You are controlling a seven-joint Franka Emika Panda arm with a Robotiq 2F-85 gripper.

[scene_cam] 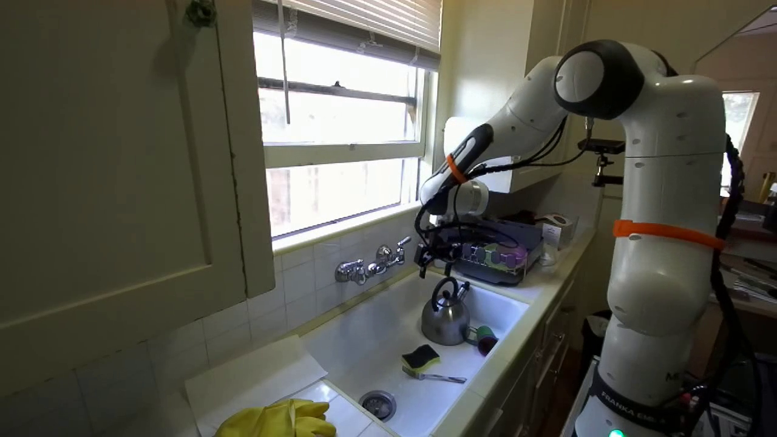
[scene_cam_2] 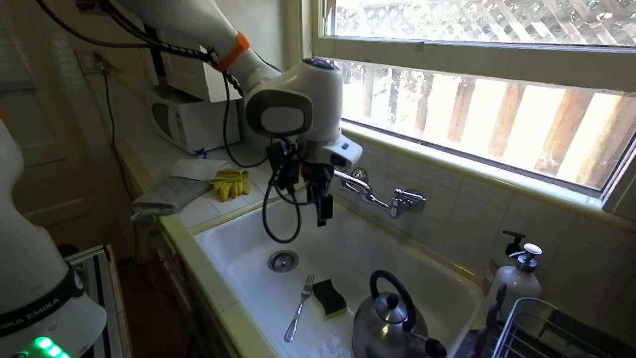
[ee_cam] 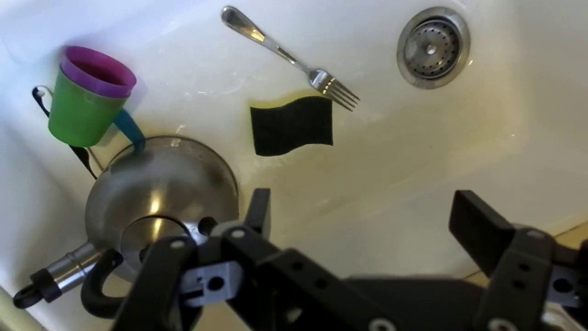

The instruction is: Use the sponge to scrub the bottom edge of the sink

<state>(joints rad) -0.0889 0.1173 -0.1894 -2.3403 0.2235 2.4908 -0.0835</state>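
Wrist view: we record the gripper (ee_cam: pixel 360 202) with its jaws spread wide and nothing held; the sponge (ee_cam: pixel 292 126) lies dark side up on the floor of the sink (ee_cam: pixel 390 170), near the kettle (ee_cam: pixel 183 179) but apart from it. We judge the step in hand to be the approach for pick-up, scrubbing not yet begun. Next, we think, the jaws must line up across the sponge, descend clear of the kettle, then pinch.

There is one robot arm (scene_cam: pixel 665 188) with one gripper (ee_cam: pixel 361 202); one sink (ee_cam: pixel 381 174), one sponge (ee_cam: pixel 292 126), one fork (ee_cam: pixel 290 57), one stovetop kettle (ee_cam: pixel 170 184), one drain strainer (ee_cam: pixel 432 48); at least two cups (ee_cam: pixel 82 110); two pump bottles (scene_cam_2: pixel 516 284); one wall faucet (scene_cam: pixel 383 257); one microwave (scene_cam_2: pixel 203 124); and yellow gloves (scene_cam_2: pixel 231 183), number unclear.
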